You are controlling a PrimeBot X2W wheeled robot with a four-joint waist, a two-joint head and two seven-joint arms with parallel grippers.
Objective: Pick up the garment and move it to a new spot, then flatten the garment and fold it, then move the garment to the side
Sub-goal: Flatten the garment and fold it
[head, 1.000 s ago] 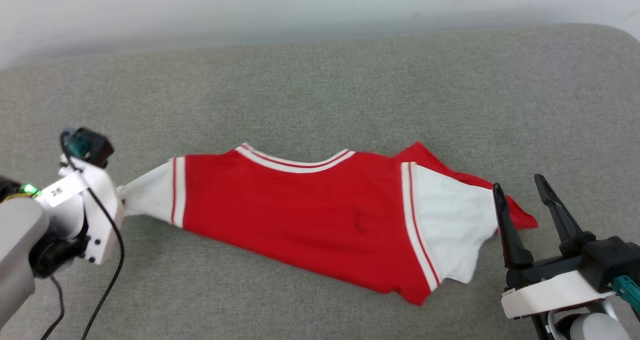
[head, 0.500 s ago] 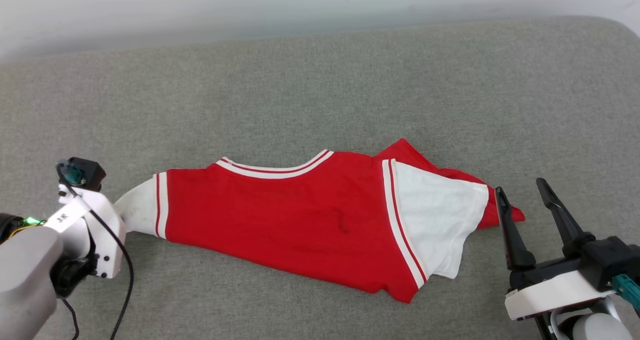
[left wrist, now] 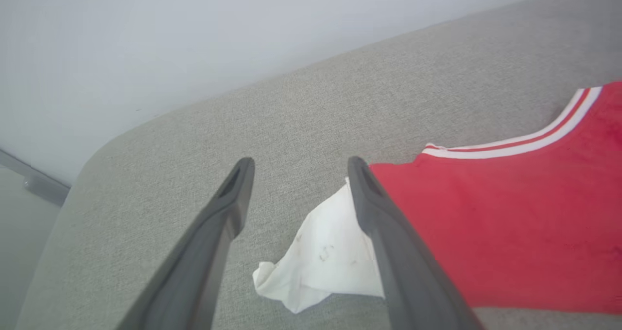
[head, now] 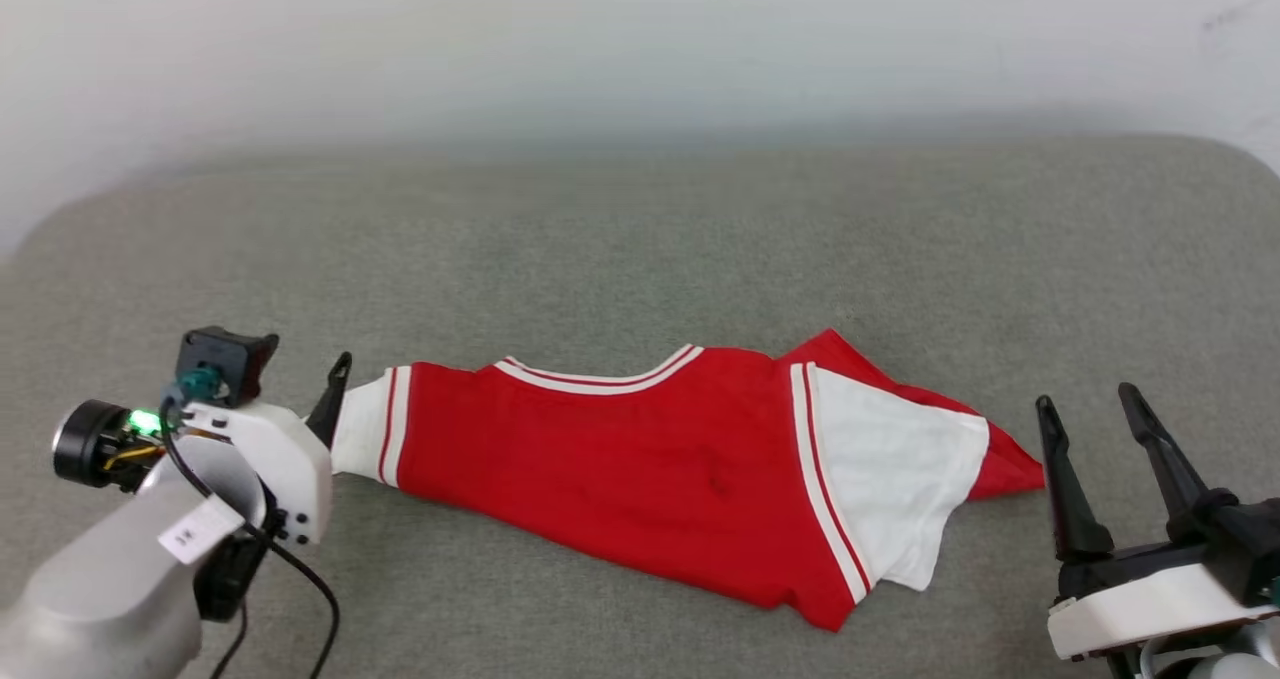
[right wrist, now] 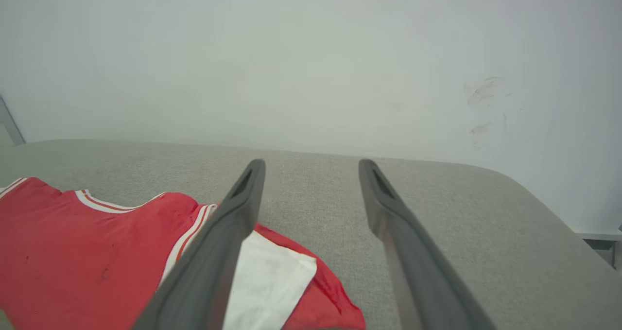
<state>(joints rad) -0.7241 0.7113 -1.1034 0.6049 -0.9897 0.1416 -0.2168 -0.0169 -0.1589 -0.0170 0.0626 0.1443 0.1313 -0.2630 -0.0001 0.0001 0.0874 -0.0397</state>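
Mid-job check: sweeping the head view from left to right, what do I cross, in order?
Left claw, open → first white sleeve → body of the bright red short-sleeved T-shirt → second white sleeve → red cloth corner → right claw, open.

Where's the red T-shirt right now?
The red T-shirt lies on the grey upholstered surface, centre of the head view, between the left pincer and the right pincer.

- The garment (head: 620, 469): soft, matt cloth, lightly creased.
- The tabletop (head: 640, 249): grey woven cloth cover, matt and slightly rough.
- The left tool (left wrist: 300, 162) and right tool (right wrist: 311, 162): smooth, dark, matt plastic-looking fingers.
- The wall (head: 640, 49): smooth, matt.
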